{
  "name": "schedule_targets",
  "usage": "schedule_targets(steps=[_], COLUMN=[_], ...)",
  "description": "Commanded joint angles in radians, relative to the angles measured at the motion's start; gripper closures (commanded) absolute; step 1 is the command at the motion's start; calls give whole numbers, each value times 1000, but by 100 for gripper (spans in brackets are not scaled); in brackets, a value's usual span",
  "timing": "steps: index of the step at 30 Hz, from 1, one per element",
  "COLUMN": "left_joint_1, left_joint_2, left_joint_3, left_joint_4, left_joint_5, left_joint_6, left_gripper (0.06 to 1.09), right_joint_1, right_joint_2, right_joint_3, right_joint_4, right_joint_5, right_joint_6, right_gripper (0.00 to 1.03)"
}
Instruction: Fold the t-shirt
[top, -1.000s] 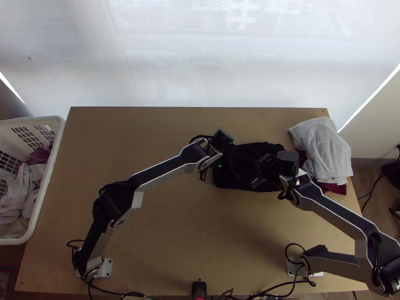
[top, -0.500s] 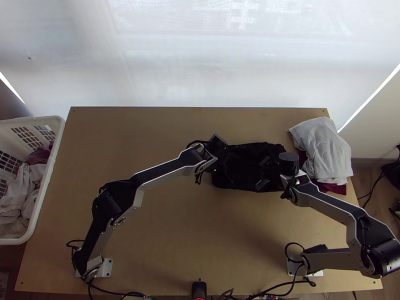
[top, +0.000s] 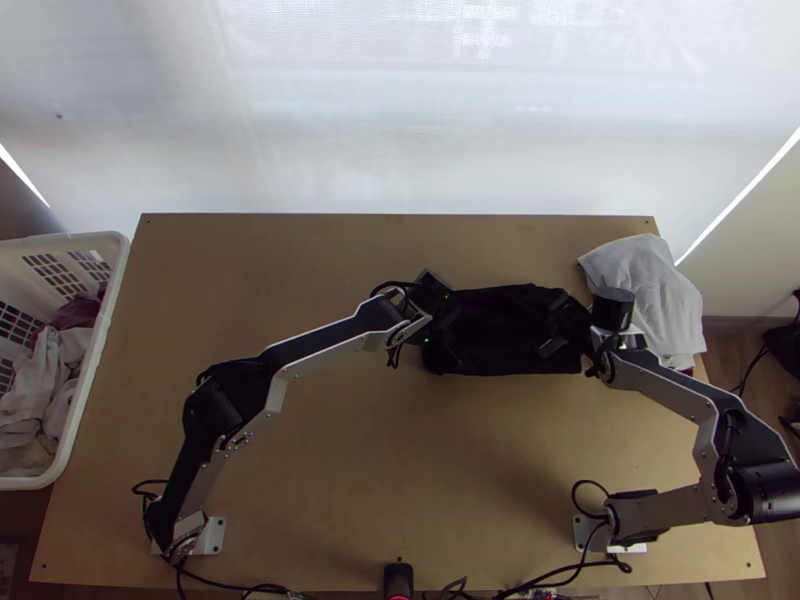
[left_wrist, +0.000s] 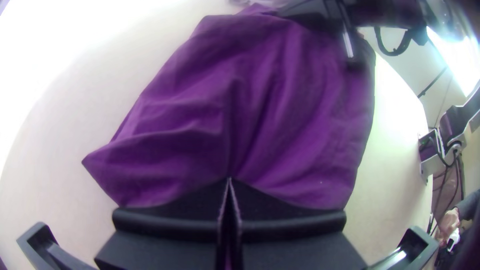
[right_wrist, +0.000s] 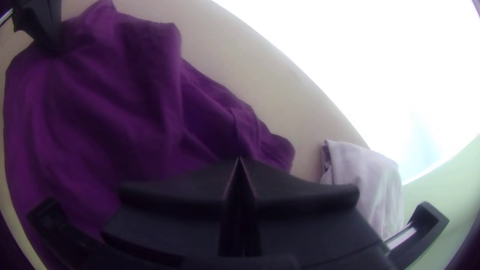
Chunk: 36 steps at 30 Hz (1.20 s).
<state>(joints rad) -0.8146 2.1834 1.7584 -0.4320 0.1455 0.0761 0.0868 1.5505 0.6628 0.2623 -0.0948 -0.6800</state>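
Partly, left claw (top: 456, 336) and right claw (top: 553, 325) hide the dark t-shirt (top: 500, 335).

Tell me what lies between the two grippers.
The middle of the dark t-shirt lies between the left gripper and the right gripper, as the top view shows.

arms (top: 330, 344): 2 | tools (top: 553, 323): 2 | t-shirt (top: 500, 332): 1 | table (top: 350, 480): 1 | basket (top: 96, 370): 1 | cloth stack (top: 655, 300): 1
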Motion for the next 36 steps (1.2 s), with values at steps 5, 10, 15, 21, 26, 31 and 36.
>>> schedule_targets(steps=[5,10,15,21,26,31,36], left_joint_1=[3,2,0,8,20,34,54], left_joint_2=[3,7,-4,-42,-70,-97,-143], left_joint_3=[-2,0,0,0,10,16,12], left_joint_4=[3,4,4,4,4,3,3], left_joint_5=[-6,-6,-6,-6,-6,-6,-9], left_joint_6=[5,7,13,13,8,2,14], left_gripper=[105,105,105,100,31,11,11], right_joint_1=[-179,-210,-220,-197,-186,-156,-101], right_joint_2=[23,28,5,-138,-227,-293,-339], right_joint_3=[11,17,26,52,101,129,120], right_joint_4=[2,2,-3,-172,-314,-429,-491], right_joint_5=[-60,-71,-71,-72,-77,-77,-77], right_joint_6=[-85,-93,-79,-21,60,126,149], right_gripper=[100,100,100,89,71,42,34])
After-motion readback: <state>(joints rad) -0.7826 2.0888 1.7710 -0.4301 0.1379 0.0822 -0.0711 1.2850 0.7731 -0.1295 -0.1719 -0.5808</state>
